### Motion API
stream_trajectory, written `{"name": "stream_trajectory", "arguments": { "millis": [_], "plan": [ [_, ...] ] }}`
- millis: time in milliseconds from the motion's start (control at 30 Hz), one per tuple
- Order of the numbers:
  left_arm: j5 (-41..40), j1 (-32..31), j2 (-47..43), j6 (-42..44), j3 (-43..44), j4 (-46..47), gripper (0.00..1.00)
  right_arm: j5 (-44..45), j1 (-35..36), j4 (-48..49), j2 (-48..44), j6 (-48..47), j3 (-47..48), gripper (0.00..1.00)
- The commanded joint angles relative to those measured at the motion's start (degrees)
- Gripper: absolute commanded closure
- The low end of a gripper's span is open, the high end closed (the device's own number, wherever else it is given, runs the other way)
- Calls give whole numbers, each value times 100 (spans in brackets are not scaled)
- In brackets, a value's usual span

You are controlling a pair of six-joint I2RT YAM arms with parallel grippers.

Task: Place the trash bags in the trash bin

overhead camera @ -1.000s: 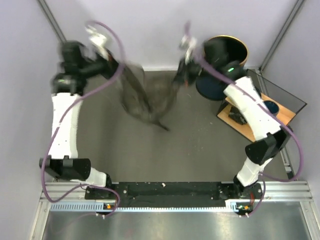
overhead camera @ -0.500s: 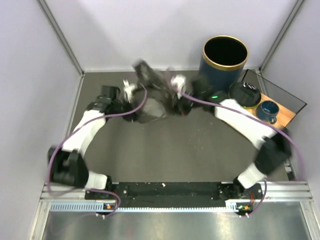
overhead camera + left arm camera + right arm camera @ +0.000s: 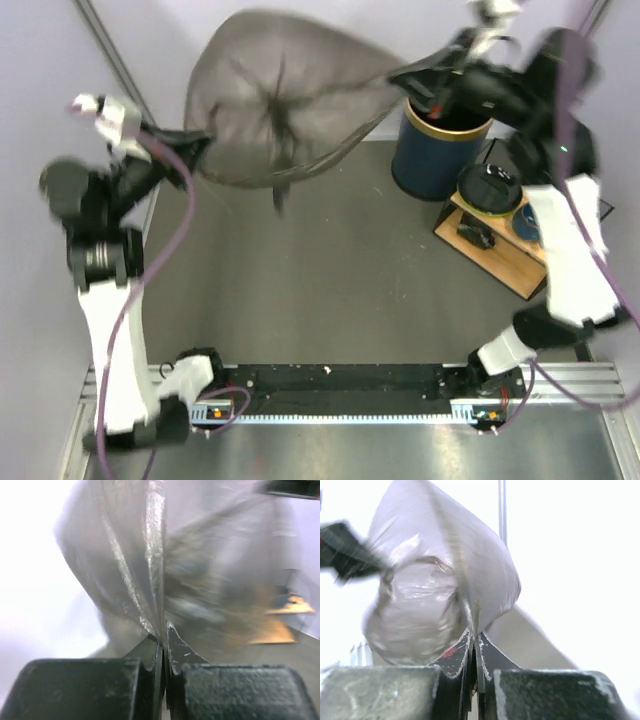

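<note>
A thin, see-through black trash bag [image 3: 275, 95] billows open in the air, stretched between both raised arms. My left gripper [image 3: 190, 150] is shut on its left edge; the film [image 3: 155, 565] rises from my closed jaws. My right gripper [image 3: 405, 78] is shut on its right edge, with the bag [image 3: 435, 595] puffed out beyond the jaws. The navy trash bin [image 3: 430, 155] with a gold rim stands at the back right, partly hidden behind the right gripper and the bag's edge.
A wooden board [image 3: 510, 262] at the right holds a black round roll [image 3: 488, 187], a small blue bowl [image 3: 527, 222] and a dark object [image 3: 472, 232]. Grey walls close in on the left, back and right. A black rail [image 3: 340, 385] runs along the near edge.
Both arms have swung up and apart from well above the table. The bag, bunched between them half a second ago, is now spread wide and full of air, high near the back wall.
</note>
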Motion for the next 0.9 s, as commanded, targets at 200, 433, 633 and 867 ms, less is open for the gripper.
{"name": "stream_trajectory", "arguments": {
  "millis": [200, 433, 633, 867],
  "plan": [
    [-1382, -1907, 719, 2384, -1473, -3974, 100, 1319, 1231, -625, -910, -1134, -4846, 100],
    [322, -1846, 109, 2714, -754, -4458, 100, 249, 1293, -1083, -1323, -1110, -4310, 100],
    [787, -962, -121, 264, -506, -2849, 100, 124, 1091, -1058, -1060, -601, -2559, 100],
    [62, -210, -200, 539, -691, -2352, 100, 133, 862, 106, -1155, 225, -2510, 100]
  ]
}}
